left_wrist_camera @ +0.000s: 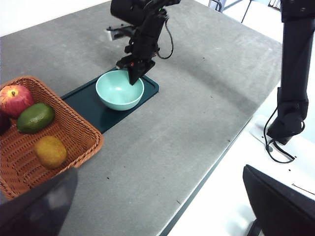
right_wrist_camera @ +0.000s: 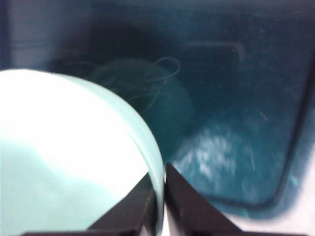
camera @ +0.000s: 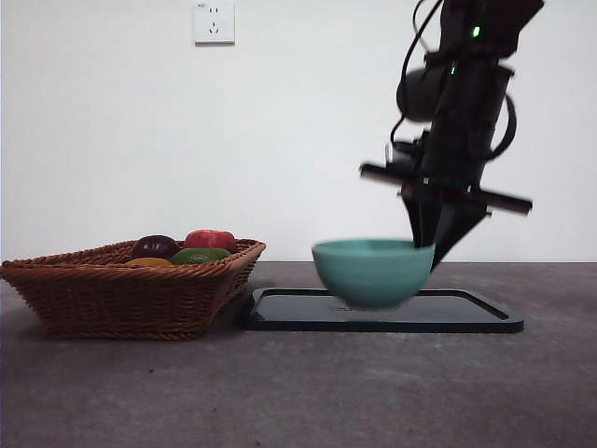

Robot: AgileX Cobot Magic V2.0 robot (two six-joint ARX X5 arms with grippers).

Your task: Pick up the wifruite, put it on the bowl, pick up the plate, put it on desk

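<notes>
One bowl (left_wrist_camera: pixel 119 90), one dark tray (left_wrist_camera: pixel 88 98), one wicker basket (left_wrist_camera: pixel 74 132), four fruits, two robot arms

Black arm (camera: pixel 462 121); looping black cables; green indicator lights; tapered claw (camera: pixel 431 245)

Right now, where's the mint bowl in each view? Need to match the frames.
Front view: the bowl sits right of centre, over the dark tray, with the right gripper clamped on its far-right rim.
Left wrist view: upper middle, bowl on the tray beside the wicker basket.
Right wrist view: fills the near left, rim between the jaws.
Shared landmark: the dark tray.
</notes>
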